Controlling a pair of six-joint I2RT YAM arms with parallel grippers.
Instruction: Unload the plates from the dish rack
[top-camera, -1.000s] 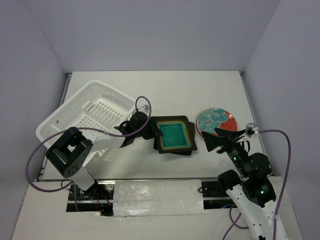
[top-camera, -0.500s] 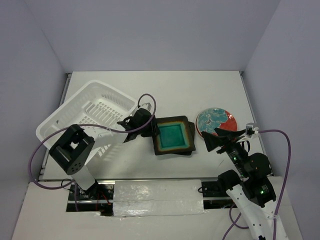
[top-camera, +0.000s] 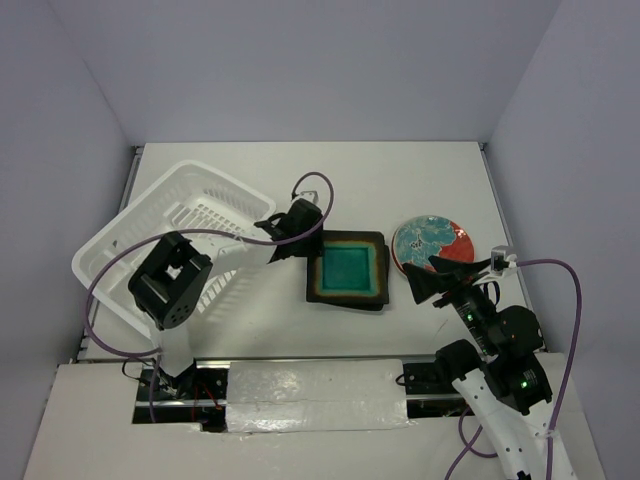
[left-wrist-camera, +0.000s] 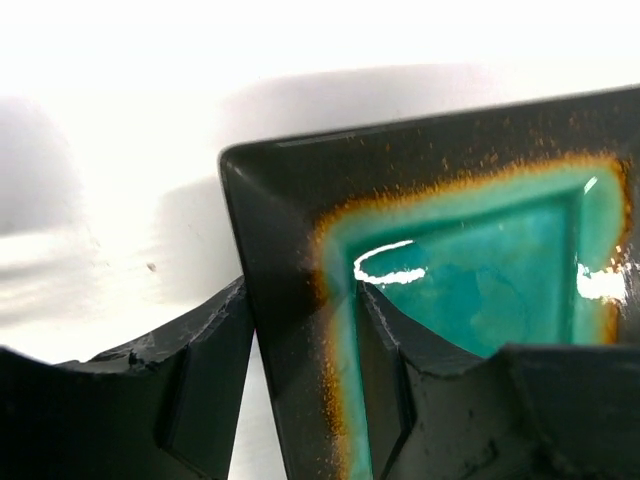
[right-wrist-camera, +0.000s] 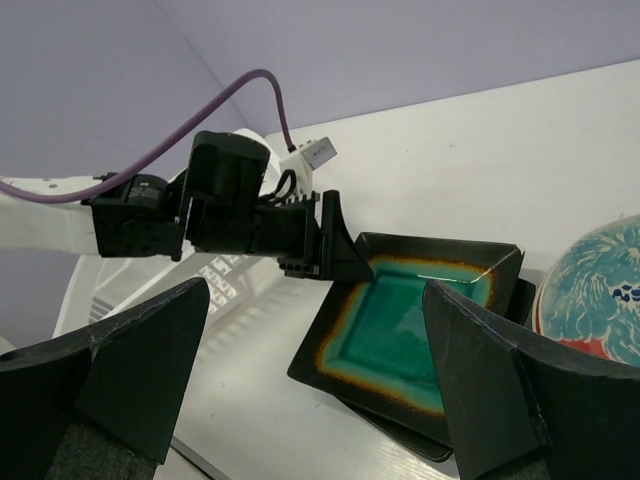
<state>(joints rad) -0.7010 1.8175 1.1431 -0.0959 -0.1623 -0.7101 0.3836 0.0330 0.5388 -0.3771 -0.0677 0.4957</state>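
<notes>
The teal-green square plate (top-camera: 348, 272) lies flat on a second dark-rimmed square plate (right-wrist-camera: 398, 442) whose centre is hidden. My left gripper (top-camera: 303, 232) is at its far left corner. In the left wrist view the gripper (left-wrist-camera: 305, 292) is part open astride the teal-green plate's (left-wrist-camera: 470, 270) dark rim, one finger outside, one inside. A round red plate with a teal-blue pattern (top-camera: 433, 243) lies to the right. The white dish rack (top-camera: 165, 245) stands at the left with no plate showing in it. My right gripper (top-camera: 441, 279) hovers open and empty near the round plate.
The left arm's purple cable (top-camera: 310, 185) loops above the rack's right corner. The rack sits skewed near the table's left edge (top-camera: 128, 190). In the right wrist view the round plate (right-wrist-camera: 600, 290) lies right of the square stack.
My left gripper has moved toward the far side and to the right. The teal-green plate has turned with it from skewed to square on the plate beneath. The right arm has not moved.
</notes>
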